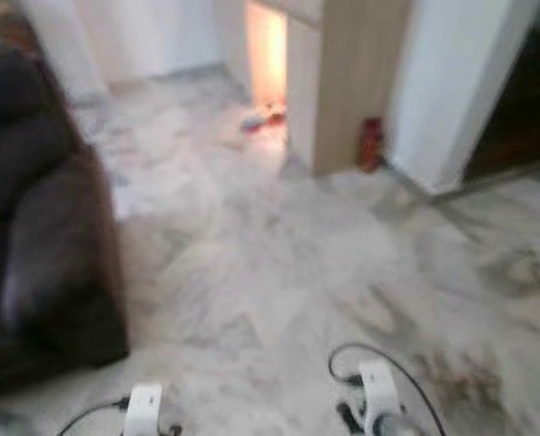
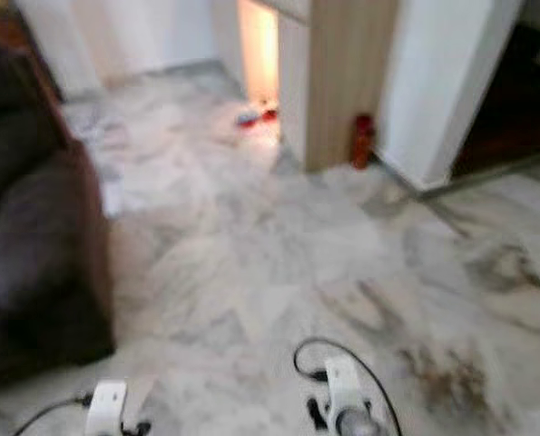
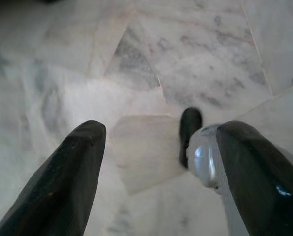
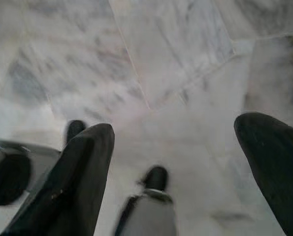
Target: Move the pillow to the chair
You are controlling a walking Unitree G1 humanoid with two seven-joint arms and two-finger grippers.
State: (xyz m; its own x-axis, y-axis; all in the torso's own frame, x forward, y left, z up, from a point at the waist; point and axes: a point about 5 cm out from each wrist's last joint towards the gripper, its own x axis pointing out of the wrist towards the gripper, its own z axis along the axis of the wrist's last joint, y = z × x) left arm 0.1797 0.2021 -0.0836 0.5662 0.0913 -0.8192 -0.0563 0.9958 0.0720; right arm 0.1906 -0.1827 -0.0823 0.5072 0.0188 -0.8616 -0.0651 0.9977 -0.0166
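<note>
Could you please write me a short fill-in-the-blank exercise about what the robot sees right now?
1. The floor is pale ____ tile with grey veins.
2. The dark armchair stands on the robot's ____ side.
3. A small ____ canister stands at the foot of the wooden partition.
4. The left pincer and right pincer both hang ____ above the floor, holding nothing.

Missing words: marble; left; red; open

head eyes: forward-down, share marble floor and sofa | wrists: straight down, near floor
</note>
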